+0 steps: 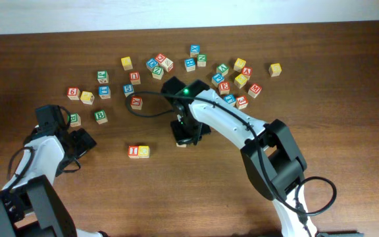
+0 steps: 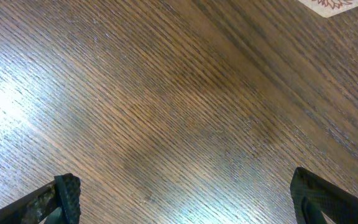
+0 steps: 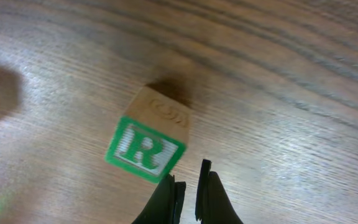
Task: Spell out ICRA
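Green "R" cube (image 3: 146,144) just beside right end effector (image 3: 188,194), fingers together; left end effector (image 2: 185,194) spread apart.

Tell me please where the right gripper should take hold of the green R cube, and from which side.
Probably two opposite side faces of the R cube, coming from above. It rests on the table with bare wood around it, turned askew to the right gripper, whose shut jaws stand beside it: open them, rotate to match its edges, then descend.
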